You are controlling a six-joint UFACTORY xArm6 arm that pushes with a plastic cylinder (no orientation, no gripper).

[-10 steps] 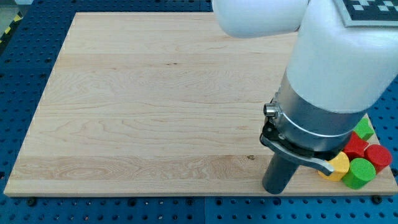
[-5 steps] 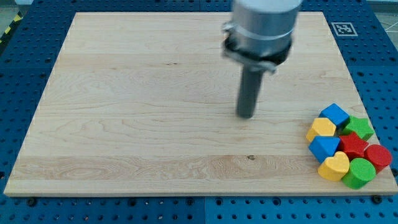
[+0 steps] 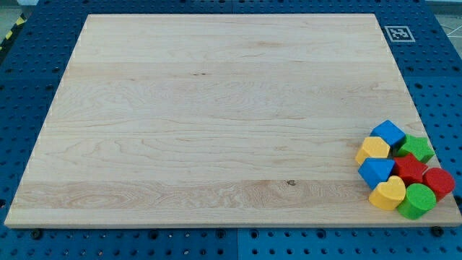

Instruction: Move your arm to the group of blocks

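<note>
Blocks huddled at view's bottom right of wooden board (image 3: 180,123), all touching: blue cube (image 3: 390,133) on top, yellow block (image 3: 374,149) at its left, green block (image 3: 417,149) right. Below: blue block (image 3: 377,171), red block (image 3: 411,170), red cylinder (image 3: 438,181). Lowest: yellow heart (image 3: 388,193), green cylinder (image 3: 416,200). Rod out of shot, so my tip's place and state can't be told. Black-white marker tag (image 3: 398,33) on blue table, just right of board's top right corner; no readable writing.

Pale wooden board (image 3: 216,115), smooth and matt, with fine grain and one small dark knot. Blue perforated metal table (image 3: 22,94) beneath, faintly glossy. Painted-looking, smooth blocks, among them blue cube (image 3: 389,134) and yellow heart (image 3: 388,193); tip not showing.
</note>
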